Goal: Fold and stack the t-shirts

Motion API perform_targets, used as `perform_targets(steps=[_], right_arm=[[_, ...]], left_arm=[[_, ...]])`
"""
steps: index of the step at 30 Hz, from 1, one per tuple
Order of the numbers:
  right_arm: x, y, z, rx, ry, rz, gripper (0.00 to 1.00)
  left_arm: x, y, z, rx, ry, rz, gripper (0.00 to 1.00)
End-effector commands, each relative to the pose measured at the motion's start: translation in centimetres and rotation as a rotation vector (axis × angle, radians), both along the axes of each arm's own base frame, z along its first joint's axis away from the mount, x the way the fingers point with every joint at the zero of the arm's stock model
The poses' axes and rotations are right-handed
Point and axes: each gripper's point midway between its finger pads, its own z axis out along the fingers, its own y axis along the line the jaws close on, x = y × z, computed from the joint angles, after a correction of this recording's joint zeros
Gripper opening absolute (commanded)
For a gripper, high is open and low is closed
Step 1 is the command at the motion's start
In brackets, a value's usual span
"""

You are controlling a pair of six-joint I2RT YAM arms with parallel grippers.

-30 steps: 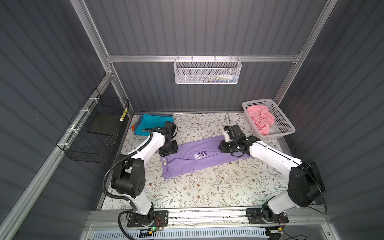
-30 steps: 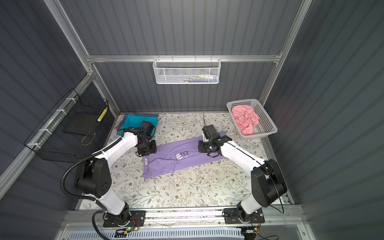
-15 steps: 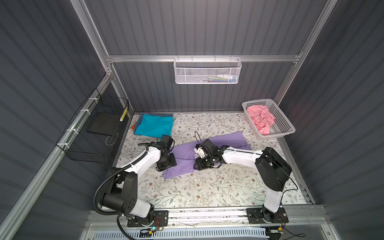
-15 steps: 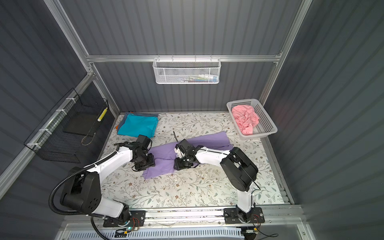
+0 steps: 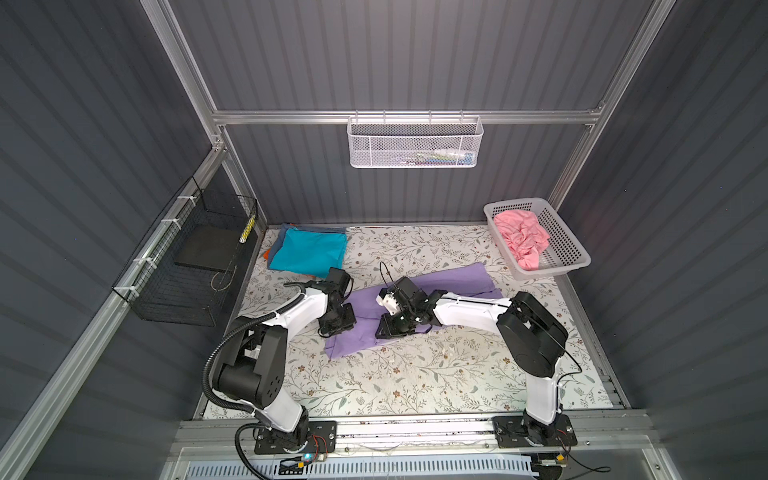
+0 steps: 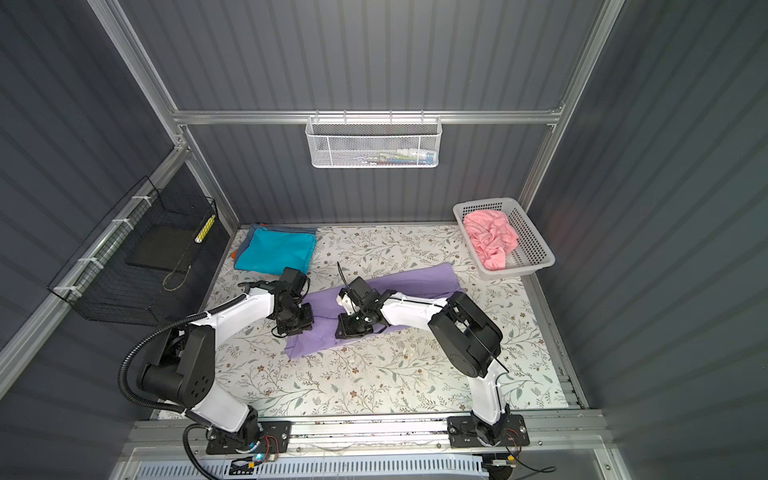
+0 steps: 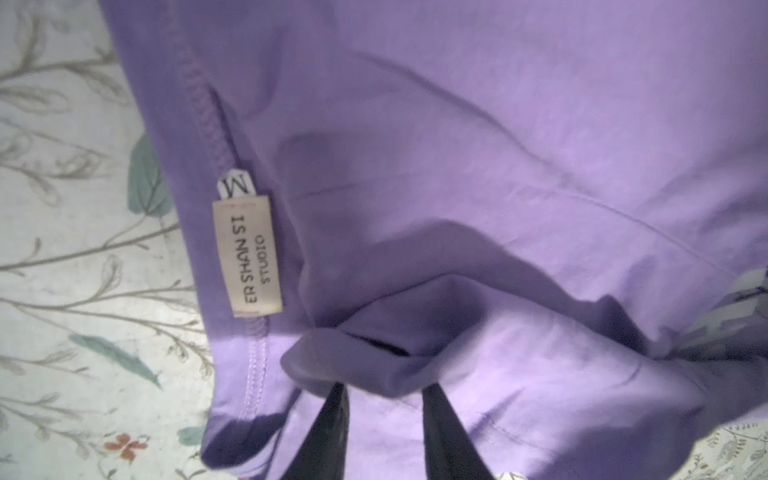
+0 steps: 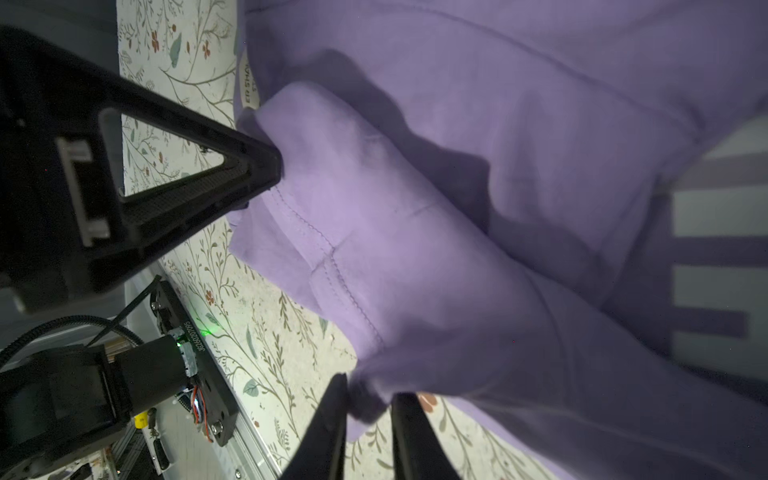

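The lavender t-shirt lies lengthwise across the middle of the floral table, its print hidden in both top views. At its near left end my left gripper is still partly open at a raised fold beside the neck label. Just right of it my right gripper is shut on a bunched edge of the same shirt. A pink t-shirt lies crumpled in the white basket. A folded teal t-shirt tops a stack at the back left, with blue-grey and orange edges under it.
A black wire basket hangs on the left wall and a white mesh basket on the back wall. Bare floral cloth stretches in front of the shirt to the metal rail at the table's front edge.
My right gripper has travelled left from the shirt's right end to its left part, and the left gripper has come forward. Only the right has closed on fabric. The white print no longer shows from above.
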Motion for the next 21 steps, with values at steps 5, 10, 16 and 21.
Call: perform_targets(steps=[5, 10, 16, 21], right_arm=[[2.9, 0.2, 2.1, 0.041, 0.028, -0.053, 0.09], [6.8, -0.6, 2.9, 0.095, 0.076, -0.115, 0.1], [11.0, -1.4, 0.1, 0.081, 0.164, -0.186, 0.13], [13.2, -2.3, -1.6, 0.07, 0.182, -0.245, 0.14]], left_arm=[[2.3, -0.6, 2.1, 0.014, -0.039, -0.054, 0.14], [3.9, -1.1, 2.7, 0.018, -0.049, -0.073, 0.14], [5.9, -2.1, 4.2, -0.011, -0.085, -0.071, 0.35], [6.4, -0.8, 6.9, 0.052, -0.154, -0.047, 0.47]])
